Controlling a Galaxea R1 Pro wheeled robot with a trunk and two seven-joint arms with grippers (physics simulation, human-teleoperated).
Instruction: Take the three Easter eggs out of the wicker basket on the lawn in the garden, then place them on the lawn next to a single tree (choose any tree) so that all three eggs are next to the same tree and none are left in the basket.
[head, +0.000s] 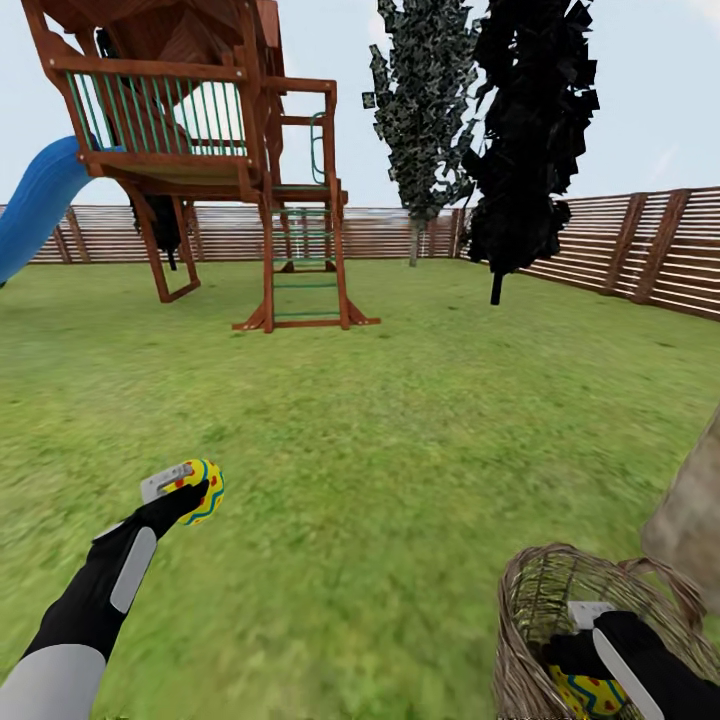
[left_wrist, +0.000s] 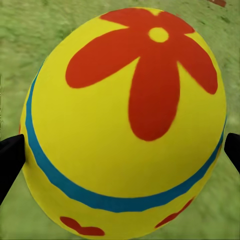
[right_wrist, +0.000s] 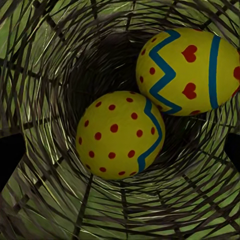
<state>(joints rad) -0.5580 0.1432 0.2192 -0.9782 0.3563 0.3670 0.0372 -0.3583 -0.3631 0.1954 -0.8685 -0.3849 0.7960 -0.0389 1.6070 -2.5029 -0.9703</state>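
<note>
The left gripper is holding one yellow egg up over the lawn. Its two black fingers are squeezing the egg from both sides. From the left wrist camera, this egg is sitting right between the fingers, with a big red flower painted on it and a blue band going around it. Green grass is lying behind the egg.

The right gripper is reaching down into the wicker basket, which is standing on the grass. I cannot tell if its fingers are spread or pressed together, because only their dark edges are peeking in at the sides of the right wrist camera. Two more eggs are lying at the bottom of the basket, just past the fingers. The dotted egg is sitting in front of the gripper, with red spots and a blue zigzag. The heart egg is touching it on one side, with red hearts and blue stripes. The gripper is not touching either one.

A pale tree trunk is standing just beside the basket, on the right gripper's outer side. Far ahead of both grippers, a wooden playhouse with a blue slide is standing by the brown fence, next to two dark trees.
</note>
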